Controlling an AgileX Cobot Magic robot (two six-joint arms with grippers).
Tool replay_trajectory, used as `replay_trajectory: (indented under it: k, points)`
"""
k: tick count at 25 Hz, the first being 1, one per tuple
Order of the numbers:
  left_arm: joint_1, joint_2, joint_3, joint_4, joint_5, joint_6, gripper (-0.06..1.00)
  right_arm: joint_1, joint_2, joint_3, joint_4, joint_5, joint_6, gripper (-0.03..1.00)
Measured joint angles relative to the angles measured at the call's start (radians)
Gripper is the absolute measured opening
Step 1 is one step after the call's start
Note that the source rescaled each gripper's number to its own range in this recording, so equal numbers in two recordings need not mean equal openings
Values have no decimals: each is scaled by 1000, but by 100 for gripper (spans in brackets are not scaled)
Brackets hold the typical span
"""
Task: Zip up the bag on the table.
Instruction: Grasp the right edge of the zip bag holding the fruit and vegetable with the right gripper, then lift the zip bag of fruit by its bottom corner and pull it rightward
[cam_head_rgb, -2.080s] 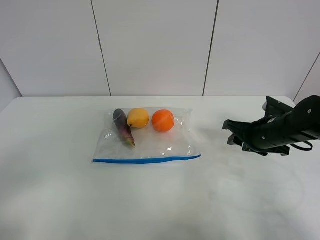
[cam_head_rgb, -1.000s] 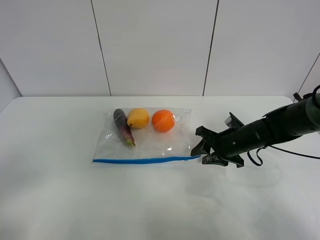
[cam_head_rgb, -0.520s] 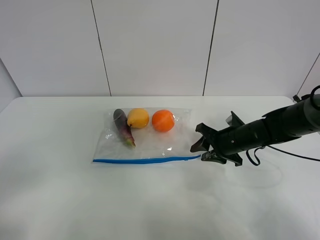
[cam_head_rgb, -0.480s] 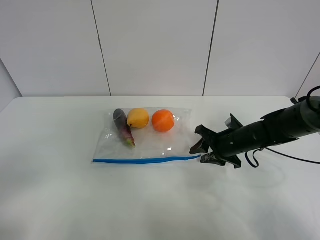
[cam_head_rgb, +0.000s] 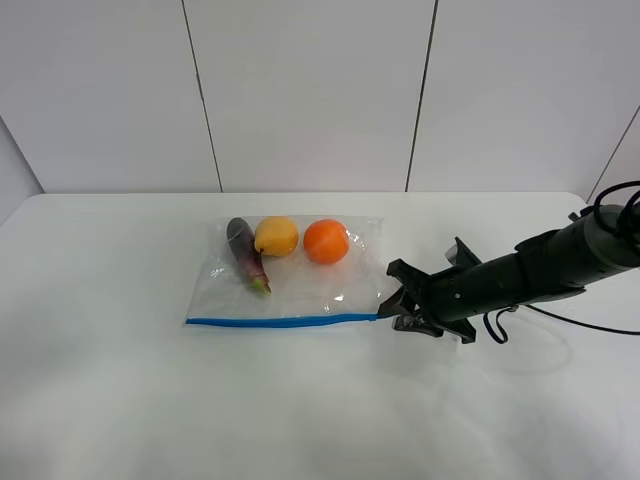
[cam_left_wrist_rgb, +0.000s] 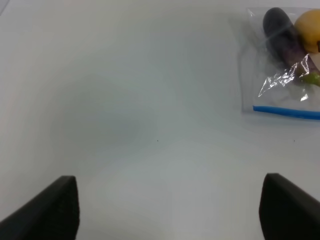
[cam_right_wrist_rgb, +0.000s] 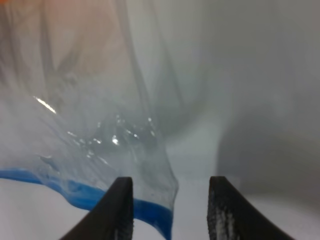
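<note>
The bag (cam_head_rgb: 300, 285) lies flat near the middle of the table (cam_head_rgb: 120, 400), with its blue zip strip (cam_head_rgb: 285, 321) along the near edge; an eggplant (cam_head_rgb: 246, 256), a yellow fruit (cam_head_rgb: 276, 236) and an orange (cam_head_rgb: 326, 241) sit bunched at its far side. It looks thin, limp and slick, and light at the zip end, so it will likely crumple or slide if pushed; the best hold seems to be the right end of the strip, pinched low. The right gripper (cam_head_rgb: 393, 304) reaches in low from the right, arm stretched nearly level; its jaws are apart, straddling that corner without clamping it. The left gripper (cam_left_wrist_rgb: 170, 210) hovers wide open over bare table, off to the left of the bag.
</note>
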Motion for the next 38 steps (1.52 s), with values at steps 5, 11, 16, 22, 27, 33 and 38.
replay_trajectory:
  k: [5,11,16,22,27,33,38]
  points:
    - [0,0,0,0,0,0,100,0,0,0,17,-20,-8,29]
    - [0,0,0,0,0,0,100,0,0,0,43,-23,-11,1]
    - [0,0,0,0,0,0,100,0,0,-1,73,-8,-46,0]
    - [0,0,0,-1,0,0,100,0,2,-52,104,103,-72,0]
    - [0,0,0,-1,0,0,100,0,2,-104,130,192,-75,0]
    - [0,0,0,-1,0,0,100,0,-6,-147,131,215,-75,0]
    - [0,0,0,-1,0,0,100,0,-44,-155,135,218,-75,0]
